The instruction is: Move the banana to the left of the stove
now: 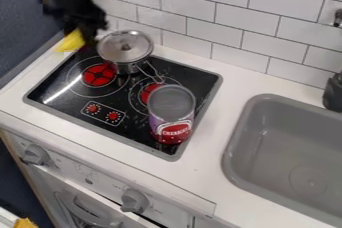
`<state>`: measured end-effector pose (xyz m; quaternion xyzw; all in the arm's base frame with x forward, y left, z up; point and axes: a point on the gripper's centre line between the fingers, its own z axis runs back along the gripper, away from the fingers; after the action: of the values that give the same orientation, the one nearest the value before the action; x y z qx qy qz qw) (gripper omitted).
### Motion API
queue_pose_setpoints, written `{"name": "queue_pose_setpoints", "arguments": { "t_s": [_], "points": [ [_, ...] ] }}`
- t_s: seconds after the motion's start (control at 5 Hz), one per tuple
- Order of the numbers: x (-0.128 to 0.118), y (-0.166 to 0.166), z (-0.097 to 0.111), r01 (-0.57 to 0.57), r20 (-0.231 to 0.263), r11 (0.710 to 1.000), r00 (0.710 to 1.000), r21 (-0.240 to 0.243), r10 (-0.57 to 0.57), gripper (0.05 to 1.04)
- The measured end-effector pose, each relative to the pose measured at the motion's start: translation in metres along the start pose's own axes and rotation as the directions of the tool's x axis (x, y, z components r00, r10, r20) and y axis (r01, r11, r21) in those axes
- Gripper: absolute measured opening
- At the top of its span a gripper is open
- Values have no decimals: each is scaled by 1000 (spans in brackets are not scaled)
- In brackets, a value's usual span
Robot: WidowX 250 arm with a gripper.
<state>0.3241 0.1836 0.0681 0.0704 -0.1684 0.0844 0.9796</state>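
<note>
The black gripper hangs at the upper left, over the back left corner of the stove. Directly beneath it and slightly to its left is the yellow banana, at the stove's back left corner by the dark wall. The gripper hides part of the banana, and whether it holds the banana or the banana rests on the counter cannot be told.
A lidded metal pot stands on the back of the stove, close right of the gripper. A large can stands at the stove's front right. The grey sink is at the right; a tiled wall runs behind.
</note>
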Motion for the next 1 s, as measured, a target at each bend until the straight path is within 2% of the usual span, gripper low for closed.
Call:
{"name": "queue_pose_setpoints", "arguments": {
  "t_s": [0.2, 0.4, 0.6, 0.8, 1.0],
  "points": [
    [-3, 24, -26, -52, -25, 999, 998, 15, 53, 403],
    [-10, 31, -50, -72, -71, 997, 995, 8, 73, 403],
    [-15, 30, -67, -67, -102, 998, 993, -6, 66, 403],
    [-17, 33, -74, -101, -102, 995, 990, -9, 100, 471],
    [-18, 35, -75, -108, -119, 994, 987, -12, 105, 786]
  ]
}}
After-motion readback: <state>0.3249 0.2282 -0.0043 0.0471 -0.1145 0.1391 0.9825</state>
